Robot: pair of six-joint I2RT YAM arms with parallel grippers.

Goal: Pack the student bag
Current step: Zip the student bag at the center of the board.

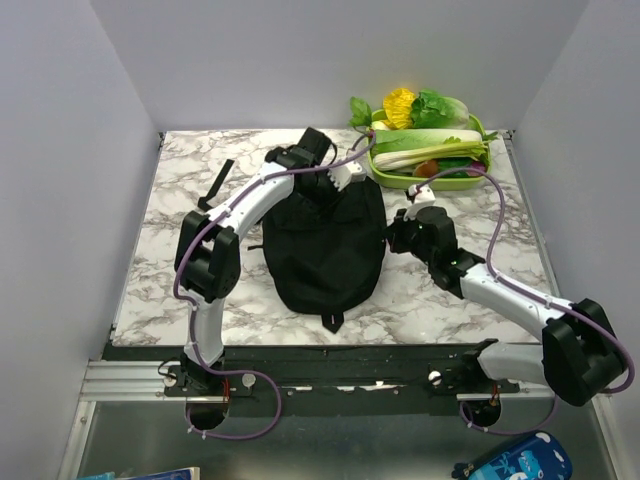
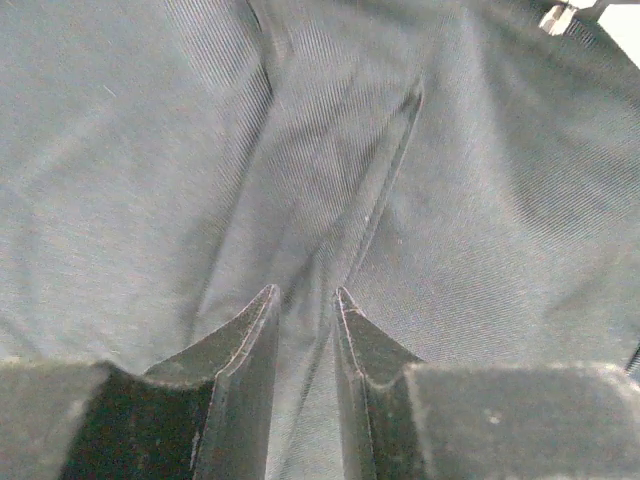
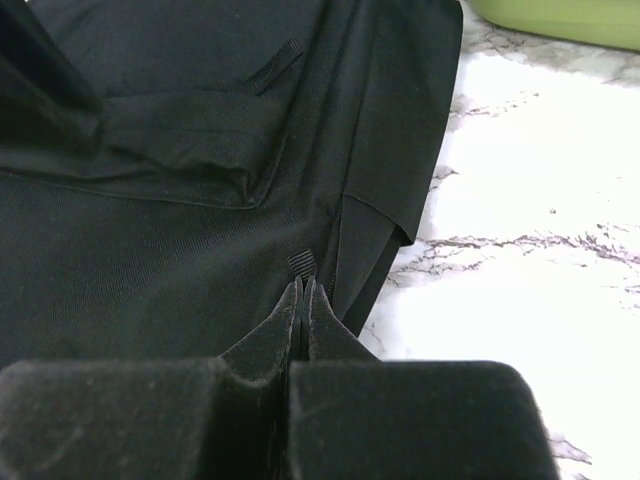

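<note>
The student bag (image 1: 325,255), black and soft, lies flat in the middle of the marble table. My left gripper (image 1: 340,180) is above the bag's far part. In the left wrist view its fingers (image 2: 305,292) stand a little apart with nothing pinched between them. My right gripper (image 1: 396,238) is at the bag's right edge. In the right wrist view its jaws (image 3: 303,282) are pressed together on a small ribbed black tab (image 3: 301,262) of the bag (image 3: 150,270), which sticks out just past the tips.
A green tray (image 1: 478,178) of vegetables stands at the back right, its rim also showing in the right wrist view (image 3: 560,15). A loose black strap (image 1: 215,185) lies at the back left. A blue patterned case (image 1: 515,462) sits below the table's front edge.
</note>
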